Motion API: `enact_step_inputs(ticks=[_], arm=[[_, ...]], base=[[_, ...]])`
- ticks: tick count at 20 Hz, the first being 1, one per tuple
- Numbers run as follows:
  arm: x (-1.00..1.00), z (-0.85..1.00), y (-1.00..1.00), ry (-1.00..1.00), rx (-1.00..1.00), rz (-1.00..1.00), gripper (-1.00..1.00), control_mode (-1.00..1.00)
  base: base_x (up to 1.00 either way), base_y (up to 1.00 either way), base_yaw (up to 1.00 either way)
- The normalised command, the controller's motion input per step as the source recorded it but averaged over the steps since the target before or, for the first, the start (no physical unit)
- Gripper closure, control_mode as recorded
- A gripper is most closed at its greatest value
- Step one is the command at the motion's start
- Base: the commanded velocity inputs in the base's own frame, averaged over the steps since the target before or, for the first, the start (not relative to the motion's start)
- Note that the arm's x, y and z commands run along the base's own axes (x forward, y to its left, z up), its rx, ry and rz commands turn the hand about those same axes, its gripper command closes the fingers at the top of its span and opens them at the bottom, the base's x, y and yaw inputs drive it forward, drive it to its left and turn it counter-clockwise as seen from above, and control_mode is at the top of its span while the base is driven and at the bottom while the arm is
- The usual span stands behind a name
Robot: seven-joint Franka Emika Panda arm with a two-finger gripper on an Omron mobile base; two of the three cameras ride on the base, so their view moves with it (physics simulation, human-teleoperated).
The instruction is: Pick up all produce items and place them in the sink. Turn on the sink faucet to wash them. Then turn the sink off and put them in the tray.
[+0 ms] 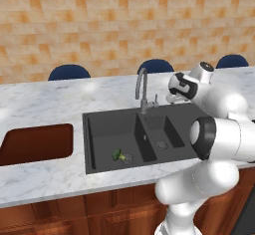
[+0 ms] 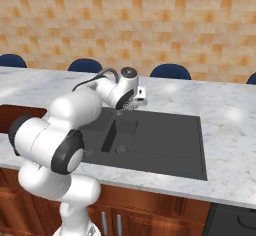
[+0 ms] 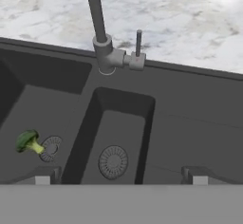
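Observation:
A small green broccoli piece (image 3: 28,141) lies in the wide basin of the dark charcoal sink (image 1: 102,129), right beside the round drain; it shows too in the left base view (image 1: 118,155). The grey gooseneck faucet (image 1: 143,87) rises behind the divider, its short lever (image 3: 138,42) upright at the base. No water is visible. My gripper (image 3: 118,178) hovers above the narrower basin, just right of the faucet (image 3: 100,33), open with nothing between its fingertips (image 3: 42,176). It appears beside the spout in both base views (image 1: 173,97) (image 2: 139,99). The reddish-brown tray (image 1: 35,143) is set in the counter left of the sink.
A white marble counter (image 1: 50,97) surrounds the sink, backed by an orange tiled wall. Four blue chair backs (image 1: 68,72) stand behind the counter. My own arm (image 2: 65,125) covers the sink's left part in the right base view.

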Motion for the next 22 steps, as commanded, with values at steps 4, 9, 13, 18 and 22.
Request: enact_step_inputs(ticks=[4,9,13,18,22], arm=[[0.32,0.05,-0.02,-0.13,0.0,0.07,-1.0,-1.0],[0.3,0.04,-0.04,-0.14,0.0,0.07,-1.0,-1.0],[0.38,0.03,-0.01,-0.11,0.0,0.07,-1.0,-1.0],[0.34,0.01,0.0,-0.09,0.0,0.06,-1.0,-1.0],[0.31,0.0,-0.01,-0.05,0.0,0.07,-1.0,-1.0]], base=[[0.0,0.0,0.0],[0.0,0.0,0.0],[0.0,0.0,0.0],[0.0,0.0,0.0],[0.0,0.0,0.0]])
